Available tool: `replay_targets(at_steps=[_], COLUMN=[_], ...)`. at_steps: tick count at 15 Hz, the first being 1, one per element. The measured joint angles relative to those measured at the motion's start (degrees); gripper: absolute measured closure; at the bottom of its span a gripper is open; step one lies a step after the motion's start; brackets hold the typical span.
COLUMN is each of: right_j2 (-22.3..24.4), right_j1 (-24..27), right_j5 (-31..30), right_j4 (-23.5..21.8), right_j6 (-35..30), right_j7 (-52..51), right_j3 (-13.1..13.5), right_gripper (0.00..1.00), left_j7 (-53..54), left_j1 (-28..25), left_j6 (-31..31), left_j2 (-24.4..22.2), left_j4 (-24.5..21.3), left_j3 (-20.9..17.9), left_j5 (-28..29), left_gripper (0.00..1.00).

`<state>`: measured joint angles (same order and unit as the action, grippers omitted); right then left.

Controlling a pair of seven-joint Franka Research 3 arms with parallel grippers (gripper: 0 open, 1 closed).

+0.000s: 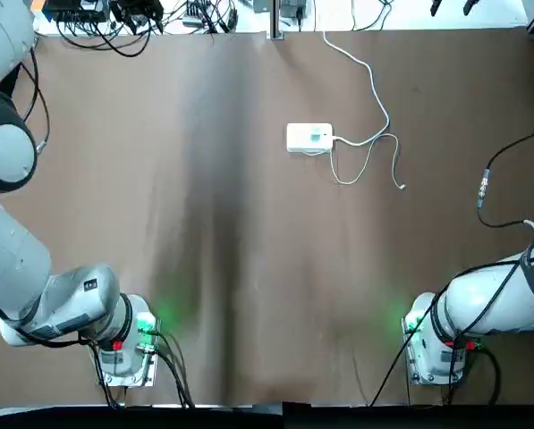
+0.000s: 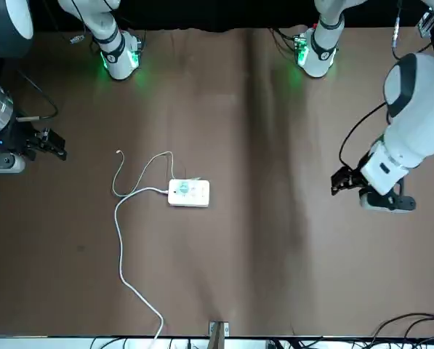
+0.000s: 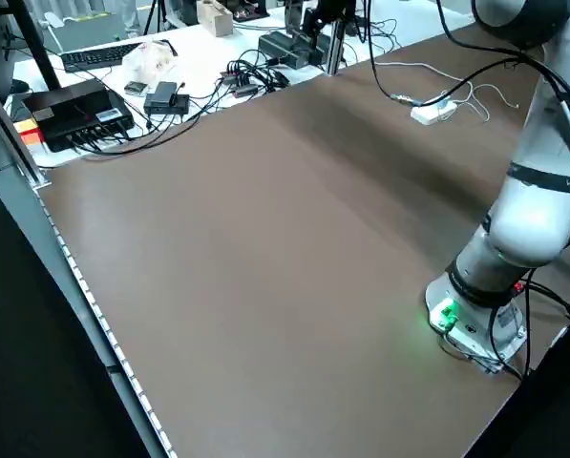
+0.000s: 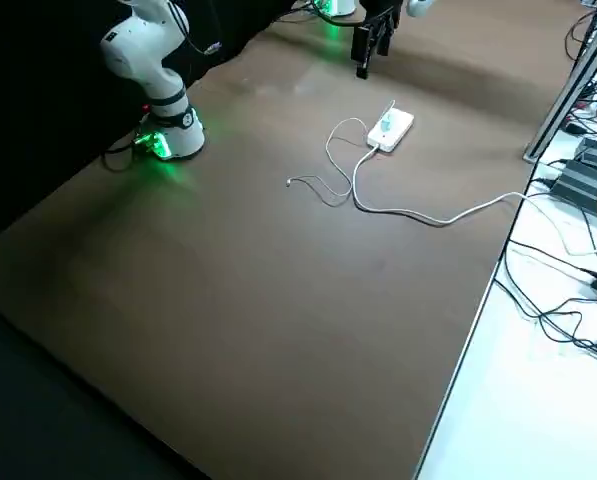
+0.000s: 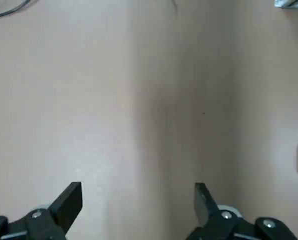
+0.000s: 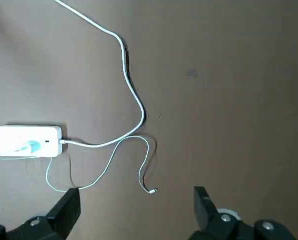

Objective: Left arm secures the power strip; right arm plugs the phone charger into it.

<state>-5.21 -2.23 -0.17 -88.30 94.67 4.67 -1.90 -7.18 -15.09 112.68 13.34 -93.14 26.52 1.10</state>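
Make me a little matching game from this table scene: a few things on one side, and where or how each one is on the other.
Things:
1. power strip
2. phone charger
3. left gripper
4. thick white cord

States:
A. fingers open over bare table
B. sits on top of the white box
C. lies flat near the table's middle
D. runs off the far table edge

Pairs: 1-C, 2-B, 3-A, 4-D
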Motion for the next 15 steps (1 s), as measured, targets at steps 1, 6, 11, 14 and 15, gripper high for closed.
replay_targets(at_steps=[1, 6, 11, 14, 15], right_j2=[0.02, 0.06, 0.07, 0.08, 0.08], right_j1=[0.01, 0.00, -0.03, -0.32, -0.36], right_j5=[0.00, 0.00, 0.00, 0.00, 0.00], right_j4=[0.01, 0.04, 0.05, 0.21, 0.21], right_j6=[0.07, 0.11, 0.17, 0.34, 0.35], right_j7=[0.00, 0.00, 0.00, 0.00, 0.00], right_j3=[0.00, -0.31, -0.35, -0.36, -0.36], right_gripper=[0.00, 0.00, 0.00, 0.00, 0.00], left_j7=[0.02, 0.21, 0.21, 1.12, 1.25], left_j1=[-0.43, 11.17, 18.45, 18.57, 18.58], left_j6=[-0.45, -5.41, -13.96, -18.07, -18.60], left_j2=[-0.49, -5.95, -8.36, -11.06, -11.84], left_j4=[0.29, 0.74, 4.89, 7.71, 7.70], left_j3=[-0.13, -15.61, -24.34, -26.21, -26.56], left_j5=[0.02, -0.05, -0.62, -0.63, -0.64], left_gripper=[0.01, 0.01, 0.01, 0.01, 0.01])
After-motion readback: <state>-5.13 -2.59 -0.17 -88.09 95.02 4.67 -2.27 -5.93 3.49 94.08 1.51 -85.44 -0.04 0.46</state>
